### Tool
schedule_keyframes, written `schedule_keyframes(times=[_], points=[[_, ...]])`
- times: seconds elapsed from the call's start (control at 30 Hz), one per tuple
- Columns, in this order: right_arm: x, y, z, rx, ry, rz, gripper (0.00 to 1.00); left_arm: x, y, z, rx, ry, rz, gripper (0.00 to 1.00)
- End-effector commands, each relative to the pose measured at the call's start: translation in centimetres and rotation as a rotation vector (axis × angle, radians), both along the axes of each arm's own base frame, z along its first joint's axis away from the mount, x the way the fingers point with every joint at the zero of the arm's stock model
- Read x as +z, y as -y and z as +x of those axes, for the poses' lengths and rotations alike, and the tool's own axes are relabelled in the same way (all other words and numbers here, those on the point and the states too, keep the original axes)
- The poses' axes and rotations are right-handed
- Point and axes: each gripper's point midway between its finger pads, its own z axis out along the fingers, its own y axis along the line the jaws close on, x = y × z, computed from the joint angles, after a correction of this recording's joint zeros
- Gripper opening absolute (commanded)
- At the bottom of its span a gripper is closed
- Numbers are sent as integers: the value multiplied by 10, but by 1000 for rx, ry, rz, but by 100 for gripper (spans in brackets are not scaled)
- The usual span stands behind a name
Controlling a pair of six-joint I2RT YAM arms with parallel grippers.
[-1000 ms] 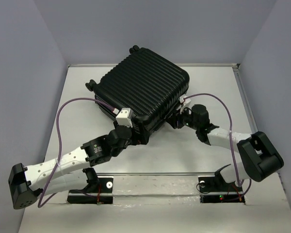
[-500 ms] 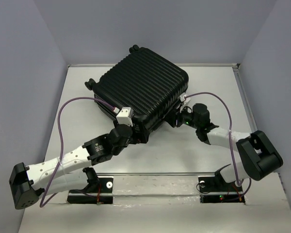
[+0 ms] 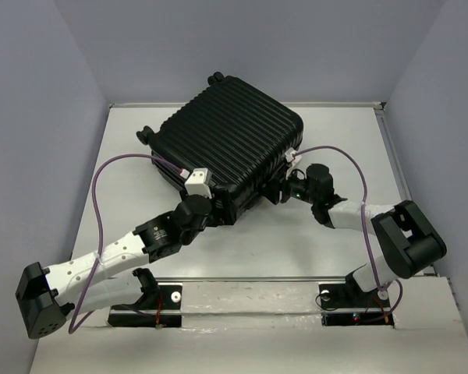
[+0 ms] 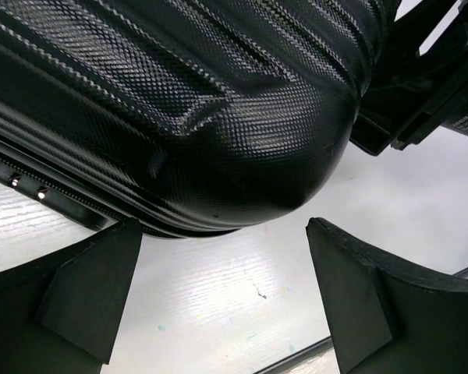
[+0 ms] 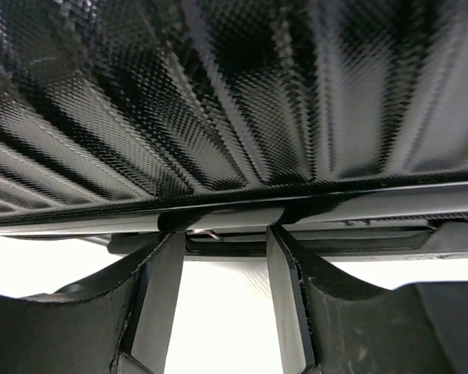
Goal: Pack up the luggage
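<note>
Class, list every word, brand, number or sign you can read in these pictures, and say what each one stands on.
No text can be read.
Luggage: no brand or label shows on its shell.
Pale sticker on the left arm: too small to read.

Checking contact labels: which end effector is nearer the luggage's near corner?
Left. The left end effector sits open right at the rounded near corner of the luggage. The right end effector sits farther along the adjoining edge, at the seam.
</note>
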Motion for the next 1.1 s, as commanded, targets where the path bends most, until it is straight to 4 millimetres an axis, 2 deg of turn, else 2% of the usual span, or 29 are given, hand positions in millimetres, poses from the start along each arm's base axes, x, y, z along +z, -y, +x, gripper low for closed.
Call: schedule_keyframes(times=[0.0, 0.13, 0.2, 0.3, 0.37, 0.43, 0.47, 0.57, 0.63, 0.8, 0.83, 0.9, 1.0, 1.03, 1.07], points=[[30, -16, 8, 55, 89, 78, 51, 34, 4, 15, 25, 78, -58, 99], [37, -19, 14, 45, 121, 131, 51, 36, 4, 17, 26, 81, -67, 99], [39, -21, 18, 29, 117, 165, 46, 33, 4, 17, 23, 76, -65, 99], [53, -21, 19, 9, 165, 250, 36, 33, 5, 17, 23, 74, -68, 99], [75, -17, 16, -13, 205, 347, 26, 33, 5, 18, 28, 75, -69, 99], [96, -16, 12, -14, 231, 421, 22, 33, 4, 18, 32, 76, -67, 99], [104, -15, 10, -13, 243, 445, 15, 32, 4, 19, 31, 77, -66, 99], [126, -16, 5, 5, 248, 500, 8, 31, 3, 18, 35, 75, -65, 99], [134, -20, -3, 53, 221, 526, 7, 30, 2, 18, 37, 73, -68, 99], [133, -17, -12, 52, 175, 483, 7, 30, 2, 17, 37, 75, -73, 99], [124, -16, -9, 31, 140, 458, 7, 29, 1, 18, 36, 76, -70, 99], [120, -16, -8, 18, 117, 442, 7, 31, 3, 18, 33, 77, -73, 99], [122, -21, -11, 44, 20, 427, 7, 36, 5, 18, 21, 82, -79, 99], [111, -23, -15, 49, -58, 396, 7, 38, 4, 18, 23, 85, -80, 99], [118, -22, -18, 54, -66, 396, 7, 39, 3, 17, 22, 87, -84, 99]])
